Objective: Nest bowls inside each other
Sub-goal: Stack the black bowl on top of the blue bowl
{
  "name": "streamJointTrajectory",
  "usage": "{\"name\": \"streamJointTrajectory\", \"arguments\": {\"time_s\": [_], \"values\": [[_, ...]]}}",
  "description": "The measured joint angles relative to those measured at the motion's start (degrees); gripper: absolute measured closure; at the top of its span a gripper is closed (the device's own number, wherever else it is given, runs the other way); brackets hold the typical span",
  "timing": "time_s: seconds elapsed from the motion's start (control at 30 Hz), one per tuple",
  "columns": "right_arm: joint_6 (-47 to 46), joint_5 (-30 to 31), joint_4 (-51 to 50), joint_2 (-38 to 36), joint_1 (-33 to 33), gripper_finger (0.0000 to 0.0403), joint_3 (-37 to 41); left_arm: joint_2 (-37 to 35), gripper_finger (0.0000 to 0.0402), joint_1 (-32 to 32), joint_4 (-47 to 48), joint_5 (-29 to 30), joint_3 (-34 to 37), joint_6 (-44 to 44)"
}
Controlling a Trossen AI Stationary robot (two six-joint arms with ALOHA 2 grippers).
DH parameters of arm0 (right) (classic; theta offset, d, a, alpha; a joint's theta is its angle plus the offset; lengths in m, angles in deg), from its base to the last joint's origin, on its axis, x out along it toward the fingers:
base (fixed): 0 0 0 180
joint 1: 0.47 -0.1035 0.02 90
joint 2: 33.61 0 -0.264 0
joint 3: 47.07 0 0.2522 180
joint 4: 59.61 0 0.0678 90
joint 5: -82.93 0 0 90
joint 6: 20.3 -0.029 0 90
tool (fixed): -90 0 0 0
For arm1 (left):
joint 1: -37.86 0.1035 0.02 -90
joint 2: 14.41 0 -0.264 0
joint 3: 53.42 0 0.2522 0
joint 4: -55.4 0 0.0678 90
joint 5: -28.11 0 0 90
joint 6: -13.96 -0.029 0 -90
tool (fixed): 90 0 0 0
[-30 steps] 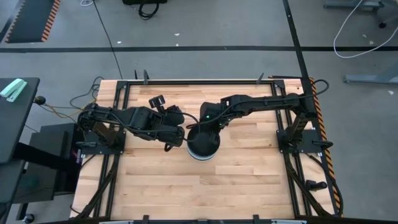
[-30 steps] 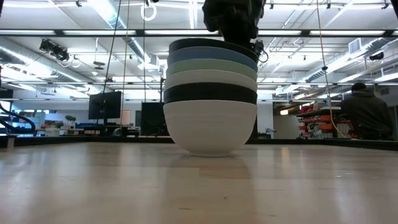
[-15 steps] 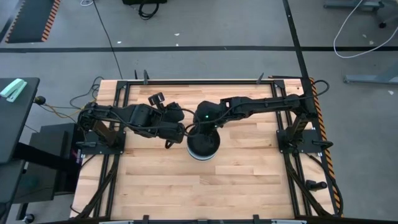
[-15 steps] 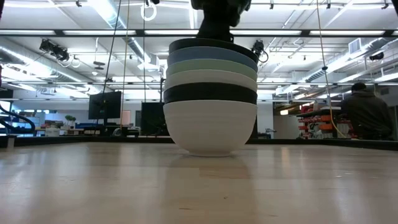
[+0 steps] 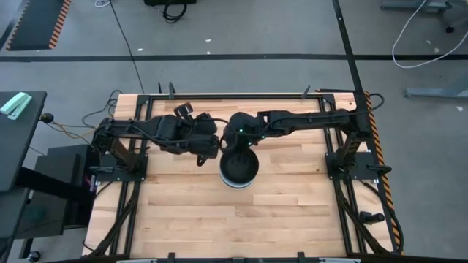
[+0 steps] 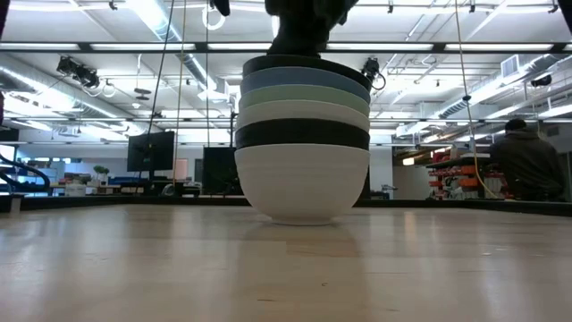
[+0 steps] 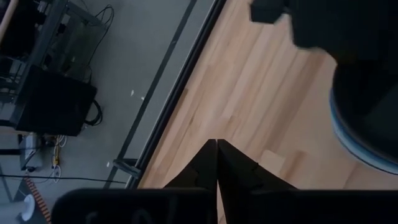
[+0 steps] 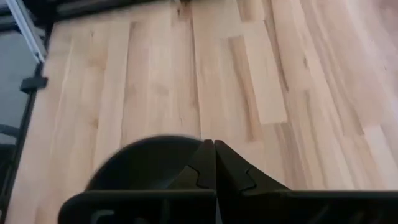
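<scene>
Wooden table (image 5: 292,212) centre holds the stacked bowls (image 5: 239,169); both closed, empty pincers, left (image 5: 210,146) and right (image 5: 235,148), hover just above-left.

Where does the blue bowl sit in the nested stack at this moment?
In the low view the blue bowl sits second from the top of the stack, under a black bowl and above the mint green bowl, at the middle of the table.

Big room, grey floor (image 5: 241,44). Black line (image 5: 219,57) runs across floor. Wooden counter (image 5: 241,219) stands in middle, dark frame round it. Black mat with striped edge (image 5: 36,22) lies in far corner. Long lights (image 6: 152,18) hang on ceiling. Dark screens (image 6: 150,152) stand far back. Person (image 6: 529,161) sits far off.
</scene>
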Motion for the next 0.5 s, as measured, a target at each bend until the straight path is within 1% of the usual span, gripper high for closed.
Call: {"name": "streamJointTrajectory", "arguments": {"time_s": [0.13,0.3,0.5], "values": [[1.0,-1.7,0.7,2.4,0.9,0.0403,0.2,-0.3,0.0389,1.6,0.1,0.2,0.0,-0.8],[2.4,-4.2,4.1,5.2,1.8,0.0403,0.1,-0.8,0.0377,3.1,0.1,0.2,0.1,-0.6],[3.3,-4.7,3.4,6.3,1.8,0.0403,0.2,-1.0,0.0376,3.4,0.1,0.2,0.1,-0.1]]}}
